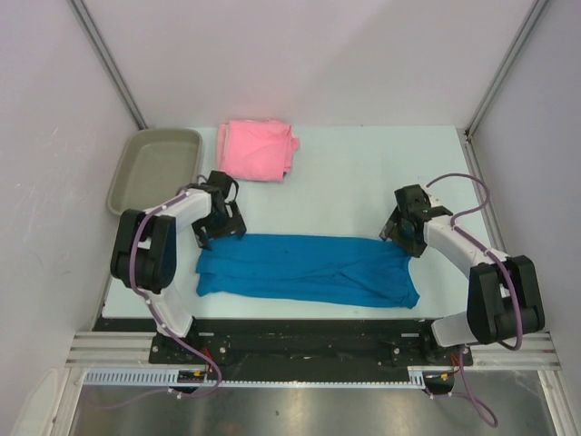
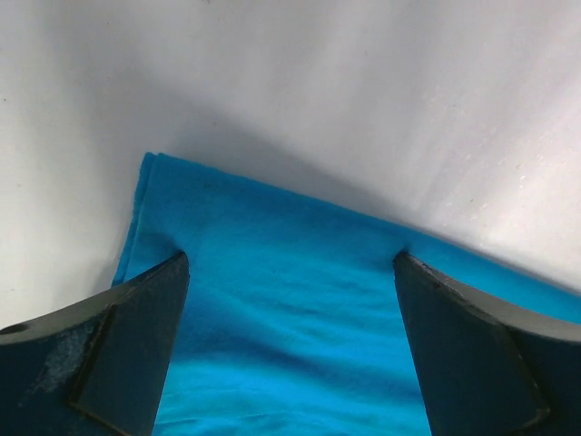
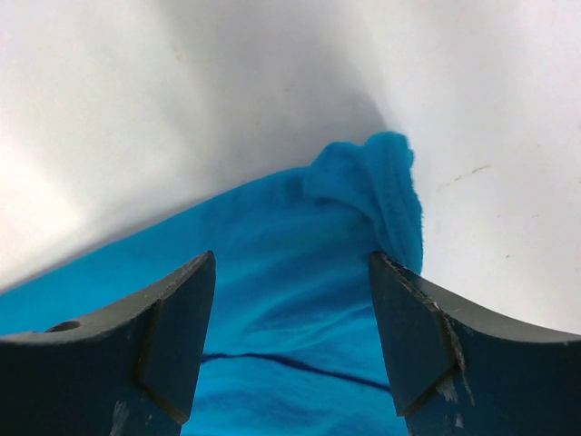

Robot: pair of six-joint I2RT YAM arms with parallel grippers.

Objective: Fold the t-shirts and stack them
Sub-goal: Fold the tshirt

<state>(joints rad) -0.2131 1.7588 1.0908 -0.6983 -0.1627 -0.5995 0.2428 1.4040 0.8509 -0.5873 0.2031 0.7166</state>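
The bright blue cloth t-shirt (image 1: 309,271), a long strip at the table's (image 1: 363,173) 6 o'clock, looks light and limp, so pinch its far corners. The left claw (image 2: 290,259) gapes empty over the 9 o'clock corner. The right claw (image 3: 290,259), open and empty, is over the bunched 3 o'clock one. The light pink cloth t-shirt (image 1: 259,150) lies at 11 o'clock.

I work at a pale, near-white table (image 1: 363,173), boxed in by plain light-grey walls (image 1: 318,54) with slim metal corner posts (image 1: 109,64); the light is soft and even.
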